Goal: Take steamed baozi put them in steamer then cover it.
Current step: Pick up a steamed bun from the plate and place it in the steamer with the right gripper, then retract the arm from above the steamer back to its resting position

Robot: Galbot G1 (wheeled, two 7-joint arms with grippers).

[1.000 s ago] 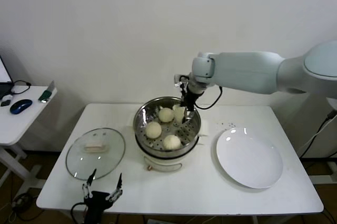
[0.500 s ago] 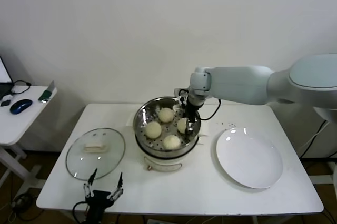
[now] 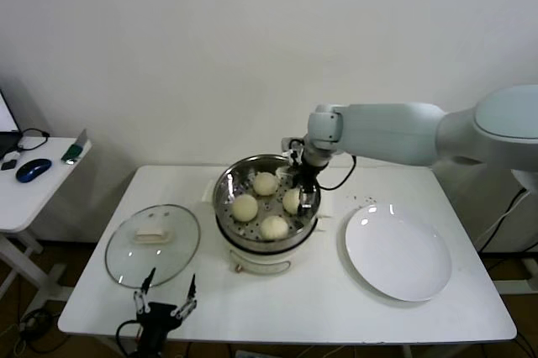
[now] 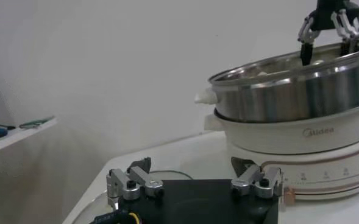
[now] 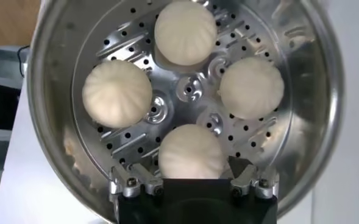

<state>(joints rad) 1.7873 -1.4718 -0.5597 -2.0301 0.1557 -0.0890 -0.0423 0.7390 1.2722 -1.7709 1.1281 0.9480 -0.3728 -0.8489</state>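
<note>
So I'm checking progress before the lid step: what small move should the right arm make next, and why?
Probably lift the right gripper straight up out of the steamer. Its fingers stand open around the fourth baozi, which rests on the tray with the other three, and the cover still lies on the table near the parked left gripper.

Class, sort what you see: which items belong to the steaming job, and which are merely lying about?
Job: four baozi in the steamer; glass lid; right gripper, open over the pot; white plate, now bare.

Lying about: computer mouse and side table; left gripper idle.
</note>
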